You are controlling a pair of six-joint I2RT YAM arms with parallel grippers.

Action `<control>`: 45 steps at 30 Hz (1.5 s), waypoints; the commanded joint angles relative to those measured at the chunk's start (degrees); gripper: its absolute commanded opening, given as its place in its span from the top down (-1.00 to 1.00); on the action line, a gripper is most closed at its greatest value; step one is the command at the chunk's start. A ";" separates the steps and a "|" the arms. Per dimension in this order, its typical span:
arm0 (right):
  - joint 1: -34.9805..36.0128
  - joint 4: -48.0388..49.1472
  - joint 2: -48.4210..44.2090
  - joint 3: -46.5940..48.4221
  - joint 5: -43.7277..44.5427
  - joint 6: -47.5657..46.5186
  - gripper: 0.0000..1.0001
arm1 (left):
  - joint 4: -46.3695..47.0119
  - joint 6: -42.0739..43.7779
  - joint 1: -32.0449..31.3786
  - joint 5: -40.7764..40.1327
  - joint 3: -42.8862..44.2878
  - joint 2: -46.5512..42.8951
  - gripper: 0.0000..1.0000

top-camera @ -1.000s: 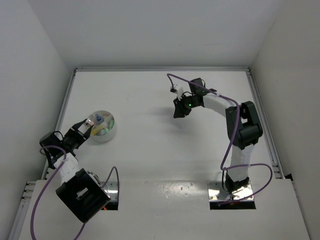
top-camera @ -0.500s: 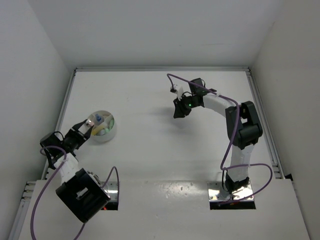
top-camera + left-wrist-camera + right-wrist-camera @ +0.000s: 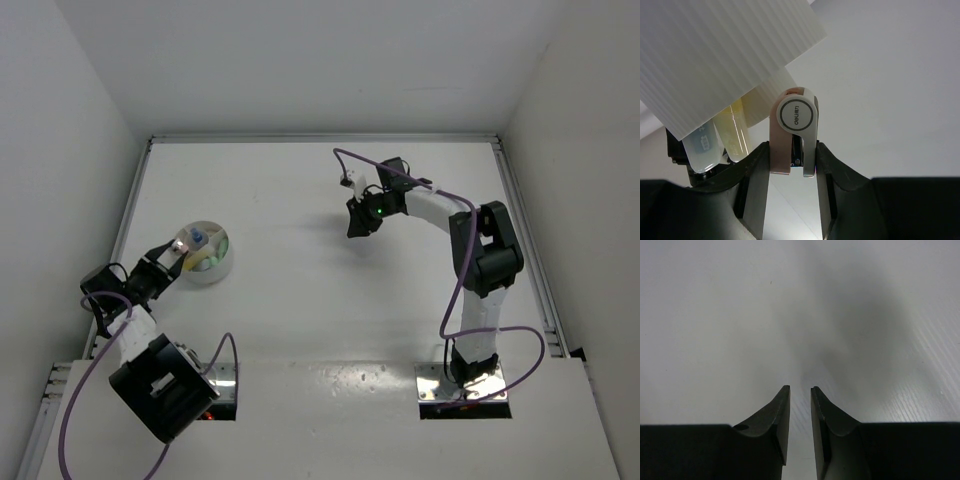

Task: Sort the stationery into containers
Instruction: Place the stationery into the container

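White bench (image 3: 300, 300) shows no loose stationery; several pieces (image 3: 203, 252) lie in the bowl (image 3: 216, 272). Left claw (image 3: 183, 244), at the bowl's rim, clamps a pink Deli piece (image 3: 780, 145) (likely the last); right claw (image 3: 357, 224), well apart, barely parted, empty.

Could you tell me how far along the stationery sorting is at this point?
Done: several items already lie in the white bowl, and the top view shows no loose stationery on the table. In hand: the left tool grips a pink-and-white item over the bowl. Left: dropping it in. The right tool hangs empty over bare table, jaws slightly apart.
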 commanded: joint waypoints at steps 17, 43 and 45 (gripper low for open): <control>-0.70 1.37 -0.22 1.51 -0.20 -0.23 0.53 | 0.90 -4.52 0.26 0.74 0.77 0.45 0.31; -0.70 1.37 -0.75 0.98 -0.20 -0.23 0.53 | 0.37 -2.94 0.26 0.74 1.82 0.45 -0.05; -0.70 1.37 -0.75 0.98 -0.20 -0.23 0.53 | 0.37 -2.94 0.26 0.74 1.82 0.45 -0.05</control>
